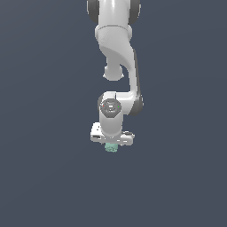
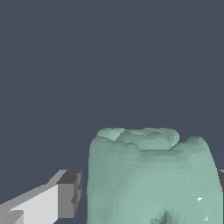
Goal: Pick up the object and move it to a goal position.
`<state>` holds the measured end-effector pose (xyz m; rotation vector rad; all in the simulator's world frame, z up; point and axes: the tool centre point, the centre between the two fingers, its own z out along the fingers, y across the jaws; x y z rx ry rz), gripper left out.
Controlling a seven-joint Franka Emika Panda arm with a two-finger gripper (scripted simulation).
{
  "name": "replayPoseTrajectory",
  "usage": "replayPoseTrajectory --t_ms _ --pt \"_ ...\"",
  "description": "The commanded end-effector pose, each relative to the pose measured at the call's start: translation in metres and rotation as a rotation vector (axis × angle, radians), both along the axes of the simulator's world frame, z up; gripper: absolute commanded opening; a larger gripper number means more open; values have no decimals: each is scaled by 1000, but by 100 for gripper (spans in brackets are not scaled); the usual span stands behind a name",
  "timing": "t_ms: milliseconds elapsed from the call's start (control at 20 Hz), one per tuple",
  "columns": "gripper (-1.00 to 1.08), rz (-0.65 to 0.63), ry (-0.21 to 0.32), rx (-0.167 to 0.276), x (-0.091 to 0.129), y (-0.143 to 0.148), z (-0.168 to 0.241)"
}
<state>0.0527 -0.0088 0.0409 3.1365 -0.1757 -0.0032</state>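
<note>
The object [image 1: 111, 148] is a small pale mint-green lumpy item with rounded ridges, sitting just under the white hand in the exterior view. In the wrist view the object [image 2: 148, 175] fills the space between my two fingers. My gripper [image 1: 111, 145] points straight down over it, with one finger on each side. One grey fingertip [image 2: 69, 193] stands a narrow gap away from the object's side. Only the edge of the other fingertip [image 2: 221, 178] shows at the frame border, right at the object. The jaws look open around the object.
The white arm [image 1: 117, 48] reaches down from the top of the exterior view. A plain dark grey-blue surface [image 1: 44, 177] lies all around, and no other object shows in either view.
</note>
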Motion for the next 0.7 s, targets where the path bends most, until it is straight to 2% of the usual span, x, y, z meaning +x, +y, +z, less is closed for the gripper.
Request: replayPoseTrajectory --t_ms 0,50,650 --pt "100 0 -2 0 1 0 -1" --pt "-100 0 -2 0 1 0 -1" --pt "-100 0 -2 0 1 0 0"
